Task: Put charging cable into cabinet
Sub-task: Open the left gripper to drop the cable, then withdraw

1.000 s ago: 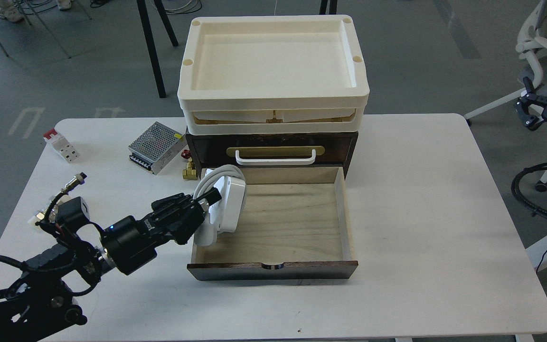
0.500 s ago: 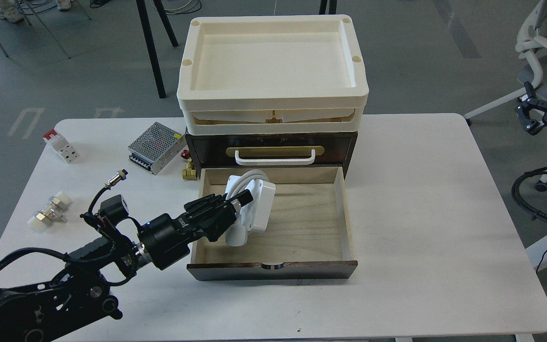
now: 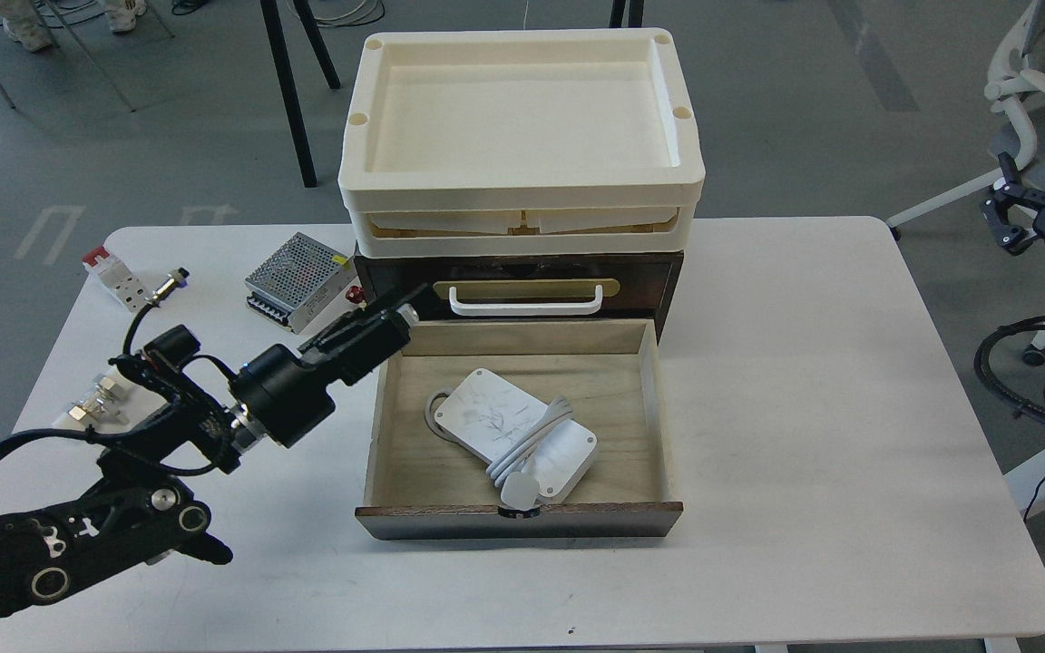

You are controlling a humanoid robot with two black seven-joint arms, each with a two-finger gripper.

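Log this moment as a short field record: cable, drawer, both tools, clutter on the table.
charging cable: lying flat in the open lower drawer, cord wound round it, plug near the front wall
cabinet: lower drawer pulled out; upper drawer shut
left tool: empty, over the drawer's back left corner; opening unclear
right tool: off the table at far right, fingers apart, holding nothing
cream trays: stacked on the cabinet
power-supply box: on the table left of the cabinet
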